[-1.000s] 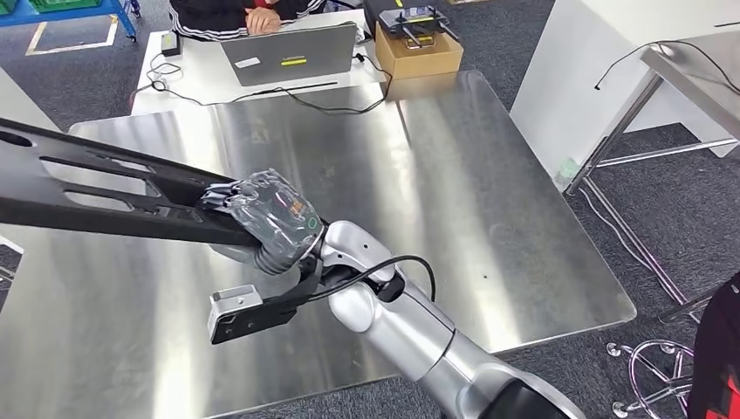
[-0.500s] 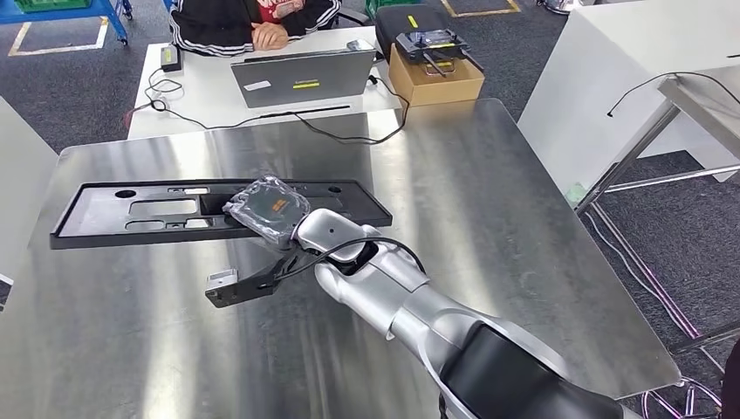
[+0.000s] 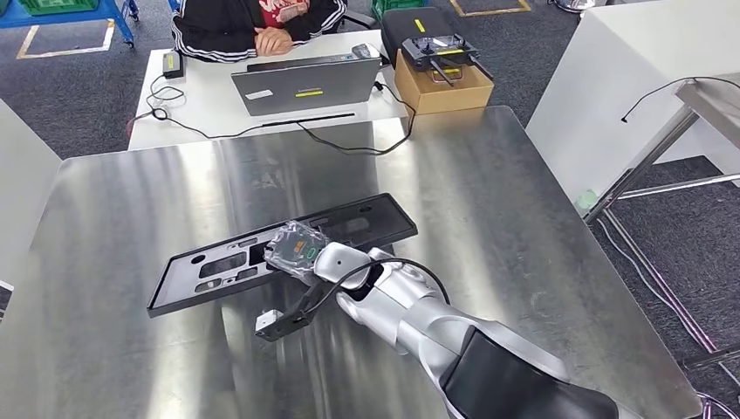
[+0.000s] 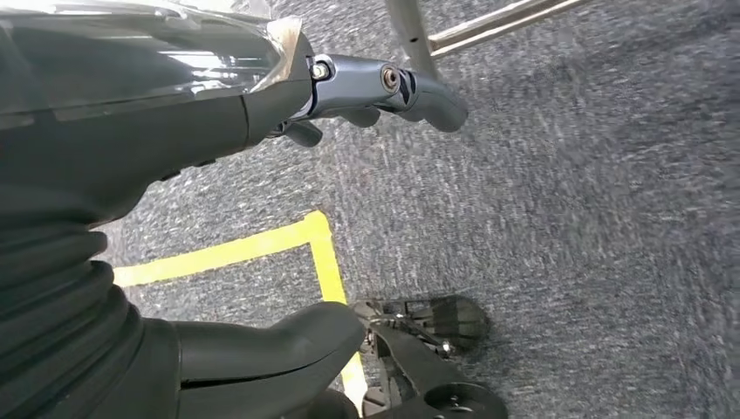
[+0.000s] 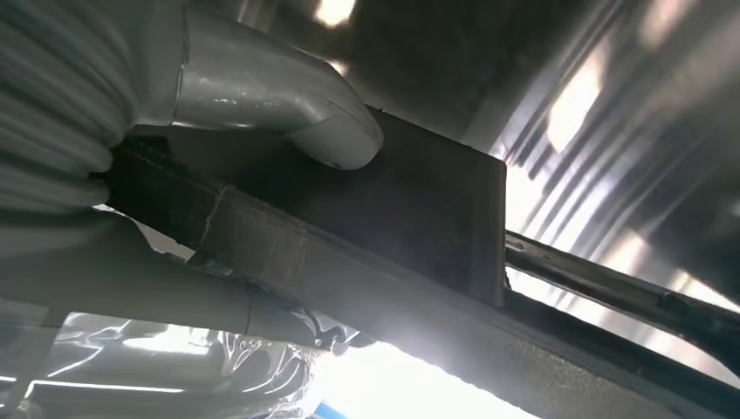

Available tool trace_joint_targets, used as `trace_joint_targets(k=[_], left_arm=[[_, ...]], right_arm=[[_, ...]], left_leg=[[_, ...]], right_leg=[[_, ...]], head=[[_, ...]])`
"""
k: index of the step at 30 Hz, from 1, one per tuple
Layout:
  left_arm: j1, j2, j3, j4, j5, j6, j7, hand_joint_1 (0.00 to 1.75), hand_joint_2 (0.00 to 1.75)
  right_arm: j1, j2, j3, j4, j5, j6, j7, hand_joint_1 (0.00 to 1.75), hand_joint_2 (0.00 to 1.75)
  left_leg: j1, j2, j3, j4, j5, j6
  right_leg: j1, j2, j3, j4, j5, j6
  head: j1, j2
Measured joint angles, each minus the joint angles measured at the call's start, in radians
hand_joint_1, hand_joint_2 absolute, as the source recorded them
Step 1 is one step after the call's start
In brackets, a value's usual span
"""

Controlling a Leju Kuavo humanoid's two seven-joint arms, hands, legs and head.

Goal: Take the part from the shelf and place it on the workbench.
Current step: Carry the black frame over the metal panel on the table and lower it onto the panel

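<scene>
- While hanging at the robot's side, the left hand (image 4: pixel 262 349) is pointing down at grey carpet (image 4: pixel 593 218) crossed by a yellow floor line (image 4: pixel 262 249); its fingers are lying apart with nothing between them.
- Left of centre on the workbench (image 3: pixel 524 227), the part (image 3: pixel 209 266), a long flat black panel with cut-outs, is held slantwise, its near left end toward the robot and its far right end reaching toward the middle of the steel top. It is tilted, its near edge still held up off the surface by the right hand, though contact at the far edge cannot be told from the head view.
- At the middle of the part, the right hand (image 3: pixel 298 249), wrapped in clear film, is gripping the near edge; in the right wrist view the thumb (image 5: pixel 288 105) is pressing on the dark panel face.
- Beyond the far edge of the workbench, a person's hand (image 3: pixel 272 39) is resting on a white table behind a grey laptop (image 3: pixel 305 83), and a cardboard box (image 3: pixel 441 87) is sitting to its right.
- Judging by this, the carry from the shelf is done and the part is over or on its target; what is remaining is lowering the near edge, loosening the right hand and drawing the arm clear without dragging the panel.
</scene>
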Motion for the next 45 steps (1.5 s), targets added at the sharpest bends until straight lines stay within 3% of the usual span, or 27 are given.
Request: trace_joint_targets(k=[6, 10, 12, 16, 24, 45], left_arm=[[-0.001, 0.002, -0.002, 0.000, -0.002, 0.000, 0.000, 0.00, 1.75], [-0.001, 0.002, -0.002, 0.000, -0.004, 0.000, -0.001, 0.00, 1.75], [-0.001, 0.002, -0.002, 0.000, -0.006, 0.004, -0.001, 0.00, 1.75], [-0.001, 0.003, -0.003, 0.000, -0.012, 0.007, 0.000, 0.00, 0.00], [-0.003, 0.013, -0.019, 0.000, -0.024, -0.020, 0.068, 0.00, 0.00], [-0.002, 0.027, -0.028, 0.000, -0.032, -0.034, 0.072, 0.00, 0.00]], right_arm=[[0.001, 0.002, 0.011, 0.018, -0.001, 0.000, 0.000, 1.75, 1.75], [0.001, 0.002, 0.017, 0.025, -0.001, 0.000, 0.002, 0.00, 0.00], [0.001, 0.002, 0.020, 0.028, -0.004, -0.001, 0.004, 0.00, 0.00], [0.000, 0.001, 0.020, 0.030, -0.012, -0.008, 0.016, 0.00, 0.00], [0.000, 0.003, 0.018, 0.030, 0.005, -0.010, 0.042, 0.00, 0.00], [0.000, 0.004, 0.018, 0.030, 0.019, -0.010, 0.064, 0.00, 0.00]], left_leg=[[0.000, 0.001, 0.006, -0.007, -0.001, -0.003], [0.000, 0.001, 0.008, -0.008, -0.001, -0.005], [0.000, 0.001, 0.008, -0.008, 0.000, -0.005], [0.000, 0.002, 0.009, -0.008, 0.000, -0.005], [0.000, 0.003, 0.011, -0.008, 0.000, -0.005], [0.000, 0.003, 0.007, -0.010, 0.000, -0.006]], right_leg=[[0.000, 0.001, 0.001, 0.000, -0.003, -0.005], [0.000, 0.001, 0.002, 0.002, -0.003, -0.005], [0.000, 0.001, 0.002, 0.002, -0.003, -0.005], [0.000, 0.002, 0.003, 0.002, -0.003, -0.005], [0.000, 0.002, 0.005, 0.002, -0.003, -0.005], [0.000, 0.002, 0.001, 0.001, -0.003, -0.005]], head=[[0.000, 0.000], [0.000, 0.000], [0.000, 0.000], [0.000, 0.000], [0.000, 0.000], [0.000, 0.000]])
